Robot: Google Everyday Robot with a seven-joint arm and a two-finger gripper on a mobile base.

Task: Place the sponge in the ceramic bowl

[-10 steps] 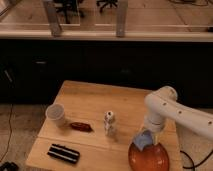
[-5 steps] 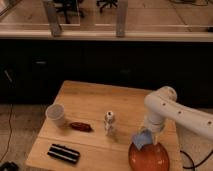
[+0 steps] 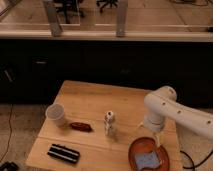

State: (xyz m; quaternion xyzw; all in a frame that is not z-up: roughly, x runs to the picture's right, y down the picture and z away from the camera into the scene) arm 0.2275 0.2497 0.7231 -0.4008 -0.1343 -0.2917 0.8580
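Sponge (image 3: pixel 146 161) lies inside ceramic bowl (image 3: pixel 133 149), near right. Gripper (image 3: pixel 159 141) hangs over the bowl's far rim, open and holding nothing. Risk: a low sideways move clips that rim.

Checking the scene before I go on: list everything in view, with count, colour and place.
table: 1, light wood, centre of view
ceramic bowl: 1, orange-brown, table's front right corner
sponge: 1, light blue, inside the ceramic bowl
cup: 1, white, table's left side
small flat object: 1, dark red, right of the cup
small upright item: 1, white, table's middle
striped block: 1, black with pale stripes, front left
arm: 1, white, entering from the right
end effector: 1, pale, just above the ceramic bowl's far rim
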